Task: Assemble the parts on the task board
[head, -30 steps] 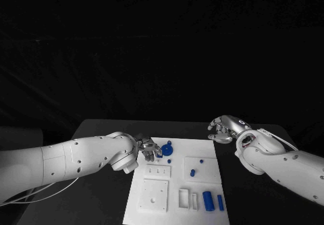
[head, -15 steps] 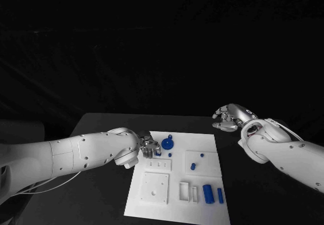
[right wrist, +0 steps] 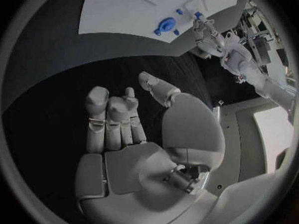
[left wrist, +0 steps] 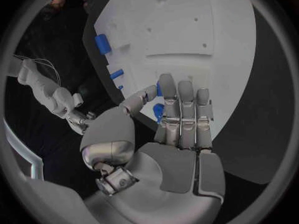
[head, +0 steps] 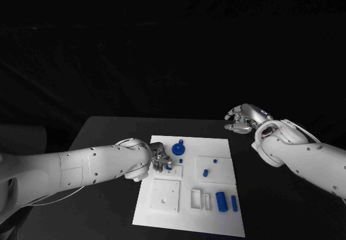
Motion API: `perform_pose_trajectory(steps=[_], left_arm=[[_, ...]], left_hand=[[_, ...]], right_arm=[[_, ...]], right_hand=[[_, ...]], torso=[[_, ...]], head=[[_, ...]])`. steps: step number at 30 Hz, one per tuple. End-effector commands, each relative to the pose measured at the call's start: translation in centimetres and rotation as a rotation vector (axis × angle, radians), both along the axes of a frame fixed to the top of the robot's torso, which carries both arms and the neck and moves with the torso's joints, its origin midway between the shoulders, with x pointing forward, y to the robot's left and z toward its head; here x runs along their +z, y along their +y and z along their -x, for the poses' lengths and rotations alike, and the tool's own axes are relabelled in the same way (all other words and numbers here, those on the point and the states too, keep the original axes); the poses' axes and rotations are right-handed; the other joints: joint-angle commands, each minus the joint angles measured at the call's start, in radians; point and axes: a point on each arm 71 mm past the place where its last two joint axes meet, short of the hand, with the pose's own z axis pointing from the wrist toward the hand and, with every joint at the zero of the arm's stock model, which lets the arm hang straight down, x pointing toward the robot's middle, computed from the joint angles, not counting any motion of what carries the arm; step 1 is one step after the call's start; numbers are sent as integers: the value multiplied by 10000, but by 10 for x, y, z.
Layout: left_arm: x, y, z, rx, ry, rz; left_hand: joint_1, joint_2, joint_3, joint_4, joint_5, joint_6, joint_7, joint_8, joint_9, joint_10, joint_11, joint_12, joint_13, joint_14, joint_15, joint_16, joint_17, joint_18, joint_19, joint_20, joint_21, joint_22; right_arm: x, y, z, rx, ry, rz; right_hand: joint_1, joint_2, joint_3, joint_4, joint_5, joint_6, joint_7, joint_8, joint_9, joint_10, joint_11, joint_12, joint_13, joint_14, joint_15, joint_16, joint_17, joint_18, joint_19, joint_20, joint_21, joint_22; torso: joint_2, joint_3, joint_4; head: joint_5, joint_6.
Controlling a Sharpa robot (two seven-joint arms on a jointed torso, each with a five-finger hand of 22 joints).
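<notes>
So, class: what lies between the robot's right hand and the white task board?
In the head view, only bare black table lies between the right hand and the task board. The right wrist view shows the same dark stretch.

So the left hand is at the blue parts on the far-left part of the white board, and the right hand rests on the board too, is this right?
Not quite. The left hand is at the blue parts on the task board, but the right hand is not on it: the head view shows it off the board's far right corner, holding nothing.
</notes>
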Motion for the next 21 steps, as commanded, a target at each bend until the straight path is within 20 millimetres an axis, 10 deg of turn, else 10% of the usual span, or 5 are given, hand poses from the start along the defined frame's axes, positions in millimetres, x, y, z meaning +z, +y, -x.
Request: perform_pose_trajectory(steps=[1, 21], left_arm=[[0, -2, 1, -378, -116, -402], [-5, -2, 2, -527, 96, -516]], left_hand=[[-8, 118, 78, 1, 72, 1412, -1178, 22, 150, -156, -203, 42, 22, -17, -55, 70, -16, -76, 55, -722, 75, 181], [-107, 113, 79, 6, 73, 1637, -1272, 16, 479, -73, -241, 395, 226, 49, -125, 379, -61, -76, 105, -803, 280, 164]], right_arm=[[1, 1, 0, 111, -35, -11], [0, 0, 0, 105, 36, 26]], right_hand=[[114, 25, 1, 0, 57, 2, 55, -17, -4, 29, -53, -12, -12, 61, 3, -54, 14, 684, 15, -62, -55, 2], [125, 48, -1, -12, 99, 18, 51, -11, -1, 24, -56, -8, -26, 59, 0, -60, 21, 684, 13, -67, -61, 7]], torso=[[-6, -6, 9], [-14, -5, 16]], head=[[-9, -65], [-30, -162]])
